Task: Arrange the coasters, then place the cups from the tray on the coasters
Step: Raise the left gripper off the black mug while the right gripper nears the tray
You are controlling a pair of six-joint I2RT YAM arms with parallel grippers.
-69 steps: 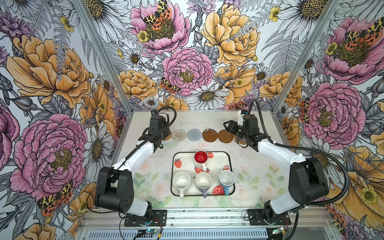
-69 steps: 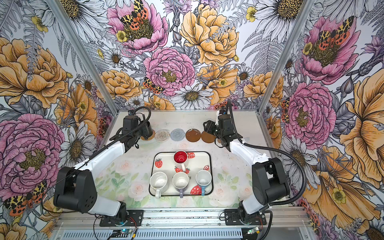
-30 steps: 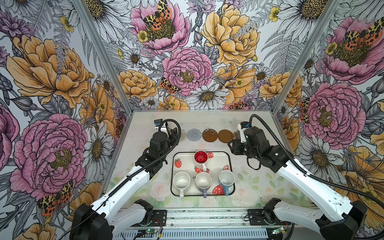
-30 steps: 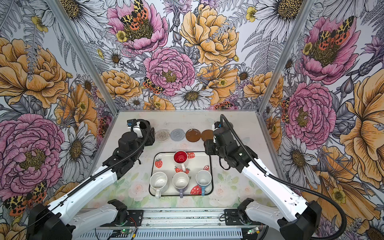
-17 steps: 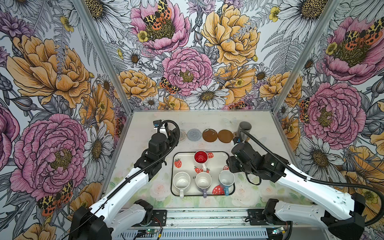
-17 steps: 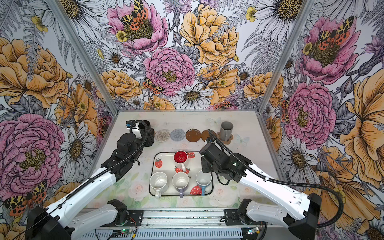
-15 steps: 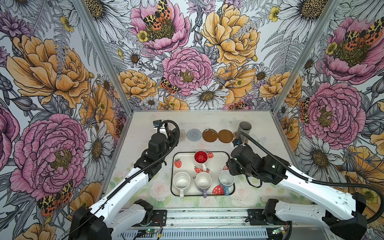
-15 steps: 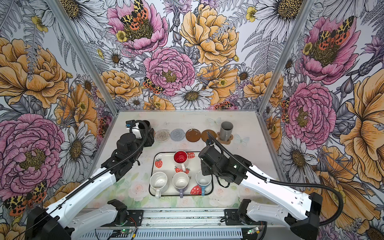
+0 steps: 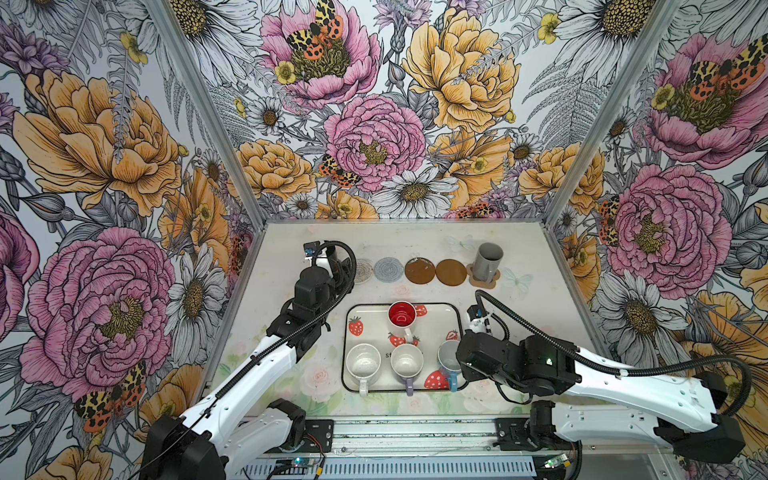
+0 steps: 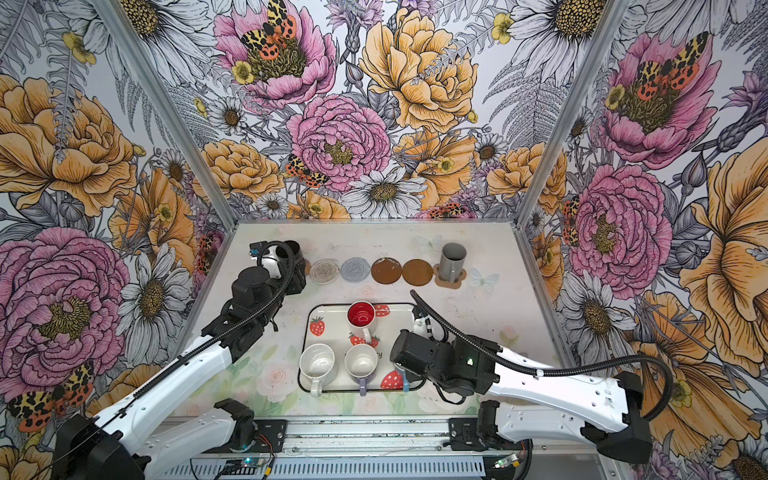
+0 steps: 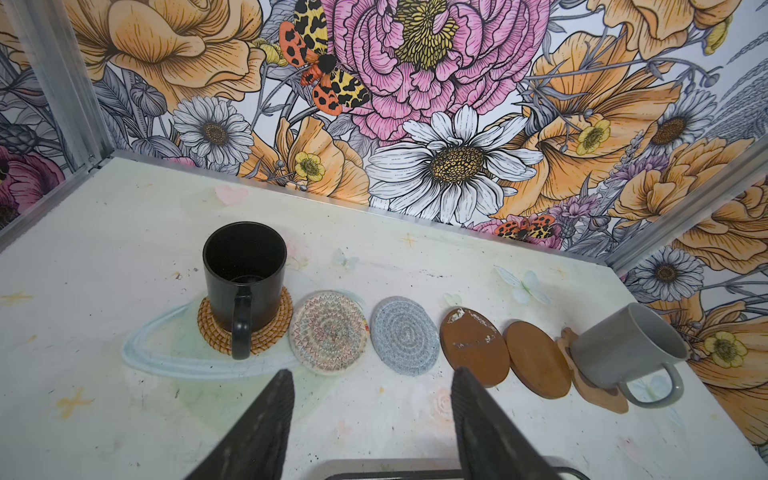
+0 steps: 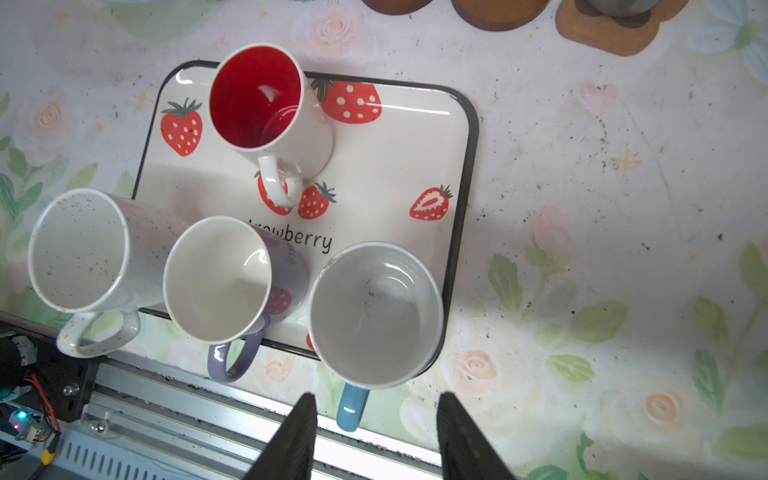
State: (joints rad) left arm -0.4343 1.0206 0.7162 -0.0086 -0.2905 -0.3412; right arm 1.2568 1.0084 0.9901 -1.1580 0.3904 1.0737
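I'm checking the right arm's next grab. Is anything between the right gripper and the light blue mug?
Nothing visible. The open right gripper hangs by the blue mug, whose handle shows between its jaws in the wrist view; the lilac mug stands beside, off that path.

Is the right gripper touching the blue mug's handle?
Apart. The right wrist view shows the open right gripper with a gap between each finger and the blue mug's handle.

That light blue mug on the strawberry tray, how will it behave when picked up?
The light blue mug looks like glazed ceramic, so it is probably rigid, slick and chippable. It stands upright and wide-mouthed, so it is likely steady. Its handle juts past the tray rim, so lifting by it may tilt the mug.
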